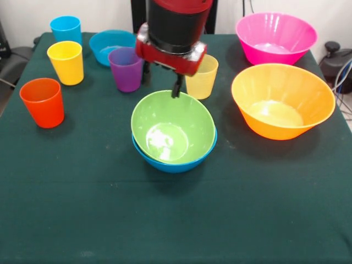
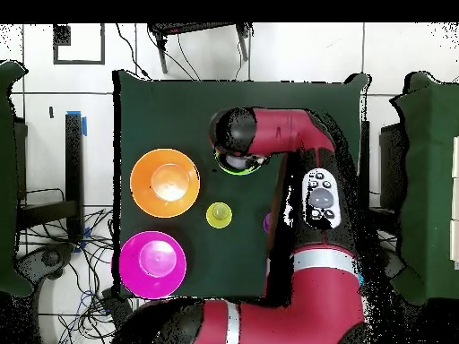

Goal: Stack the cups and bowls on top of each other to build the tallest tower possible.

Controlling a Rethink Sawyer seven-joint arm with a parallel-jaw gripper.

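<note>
A green bowl [image 1: 173, 127] [image 2: 235, 167] sits nested in a medium blue bowl [image 1: 175, 164] at the table's middle. My gripper [image 1: 161, 88] hangs open over the green bowl's far rim, with one fingertip [image 1: 176, 91] at the rim and nothing held between the two. Behind it stand a purple cup [image 1: 126, 69] and a pale yellow cup [image 1: 202, 77] [image 2: 219, 215]. To the left are a blue cup [image 1: 66, 28], a yellow cup [image 1: 66, 61] and an orange cup [image 1: 42, 102]. In the overhead view the arm hides the gripper.
A small blue bowl [image 1: 111, 45] lies at the back behind the purple cup. A large pink bowl [image 1: 275, 37] [image 2: 153, 263] and a large orange-yellow bowl [image 1: 282, 100] [image 2: 164, 182] stand at the right. Dark green cloth [image 1: 165, 220] covers the table.
</note>
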